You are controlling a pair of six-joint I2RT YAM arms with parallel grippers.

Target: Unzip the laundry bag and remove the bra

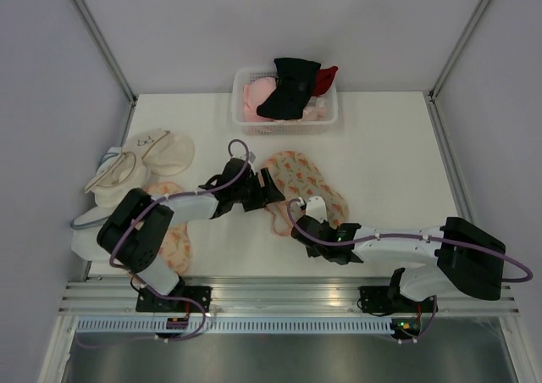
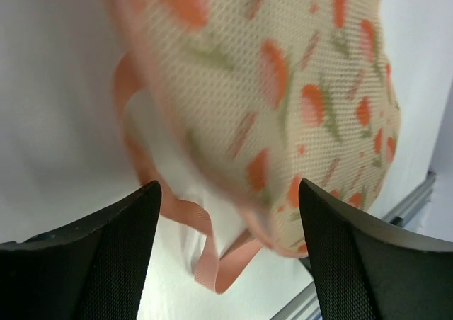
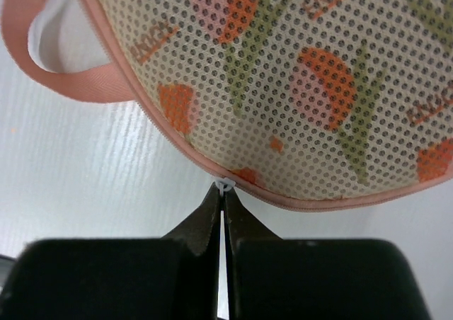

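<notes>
The laundry bag (image 1: 306, 182) lies flat mid-table, a peach mesh with orange-and-green print (image 3: 297, 79) and pink zipper edging. My right gripper (image 3: 225, 192) is at its near edge, shut on the small white zipper pull (image 3: 225, 185). At the bag's left end my left gripper (image 2: 228, 187) stands open. The bag's corner (image 2: 283, 72) and its pink loop strap (image 2: 191, 217) hang between the fingers, unpinched and blurred. In the top view the left gripper (image 1: 269, 188) and right gripper (image 1: 303, 216) flank the bag's near-left edge. The bra is hidden.
A white basket (image 1: 240, 91) at the back holds a black garment (image 1: 288, 91), pink and red pieces. Plain cream pouches (image 1: 161, 150) lie at the left edge. A smaller orange printed pouch (image 1: 175, 243) sits under the left arm. The table's metal rail runs along the near edge.
</notes>
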